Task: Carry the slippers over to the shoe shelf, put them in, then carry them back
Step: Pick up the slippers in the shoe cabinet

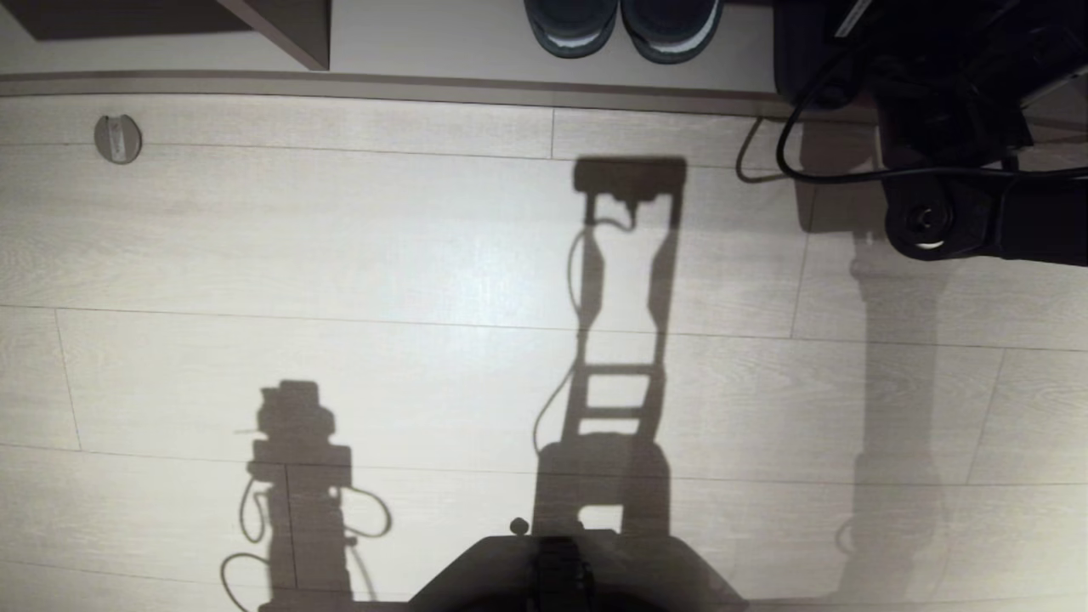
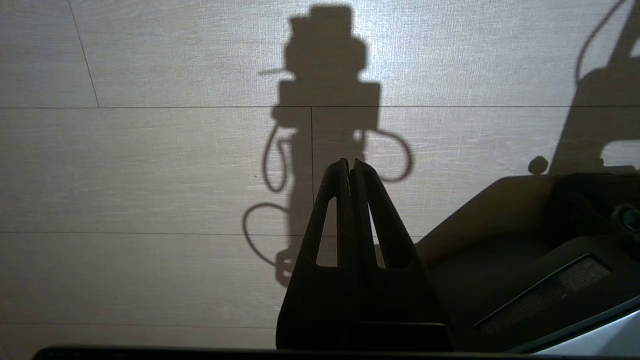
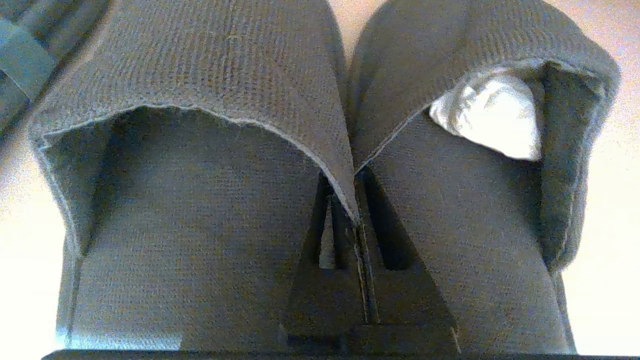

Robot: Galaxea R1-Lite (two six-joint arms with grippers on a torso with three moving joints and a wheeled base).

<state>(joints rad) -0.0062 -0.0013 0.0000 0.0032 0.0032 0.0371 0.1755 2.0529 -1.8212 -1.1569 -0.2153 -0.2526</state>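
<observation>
Slippers: one pair, soft grey-blue knit fabric, rounded toes, wide upper bands, dark foot openings; a pale patch shows inside the opening of one. In my right wrist view they lie side by side, inner edges touching. In my head view the arm hides them; what I see on the far ledge is a different pair of dark shoes with pale edging, left of the arm.

Handling, as I judge it: light, limp, easily crushed, not fragile, cloth with enough tooth not to slip. The bands will sag if lifted by one side. Best hold is where the two inner band edges meet, so one pinch carries both.

Right gripper: at the far right of the scene, reaching to the ledge beyond the floor. Its jaws are together, clamped on the touching inner edges of the two bands, one finger inside each slipper. The grip looks shallow, so I would lift slowly and watch for a slipper peeling off.

Left gripper: parked low at the near left, pointing at bare floor, jaws pressed together, nothing between them.

Shoe shelf: I see part of a beige panel and a dark opening at the far left.

Location of slippers: far right, on or just above the pale ledge; I cannot tell which.
</observation>
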